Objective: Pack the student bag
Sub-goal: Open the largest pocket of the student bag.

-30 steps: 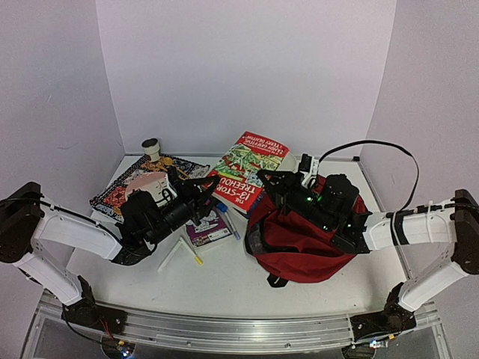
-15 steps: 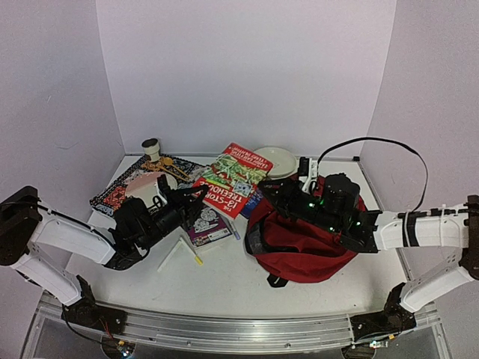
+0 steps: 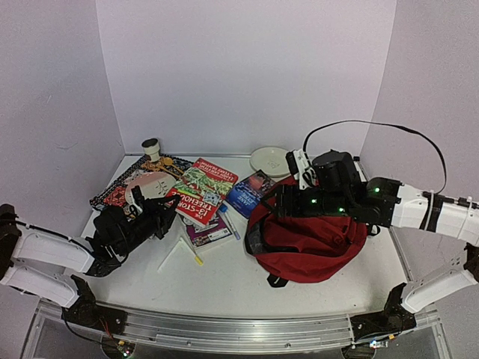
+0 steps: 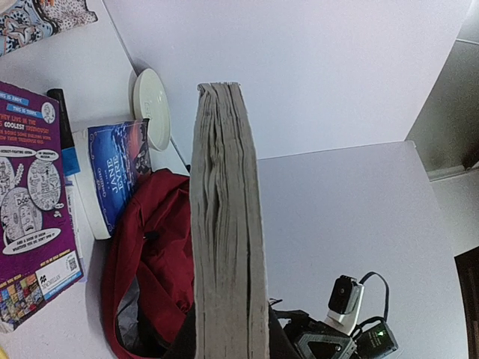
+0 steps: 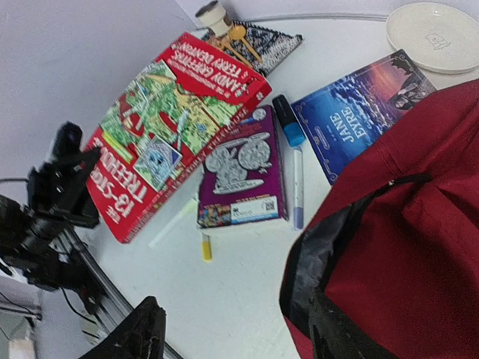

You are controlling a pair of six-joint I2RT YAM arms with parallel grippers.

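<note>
The student bag (image 3: 308, 245), dark red with black trim, slumps at the right of the table, its mouth facing left. My left gripper (image 3: 166, 209) is shut on a red "13-Storey Treehouse" book (image 3: 200, 191) and holds it tilted above the table, left of the bag. In the left wrist view the book's page edge (image 4: 228, 224) runs up from the gripper (image 4: 228, 350), with the bag (image 4: 150, 247) behind it. My right gripper (image 3: 277, 202) hovers open over the bag's left rim (image 5: 329, 262); nothing lies between its fingers (image 5: 135, 333).
A purple book (image 5: 243, 168), a blue "Jane Eyre" book (image 5: 359, 108), a blue marker (image 5: 288, 120), a pen (image 5: 297, 187) and a yellow highlighter (image 5: 204, 245) lie between the arms. A white plate (image 3: 269, 160) sits at the back, a patterned cloth (image 3: 120, 191) and cup (image 3: 151, 146) back left.
My left arm has drawn back to the left, carrying the red book away from the bag. The right gripper has opened and risen above the bag's rim.
</note>
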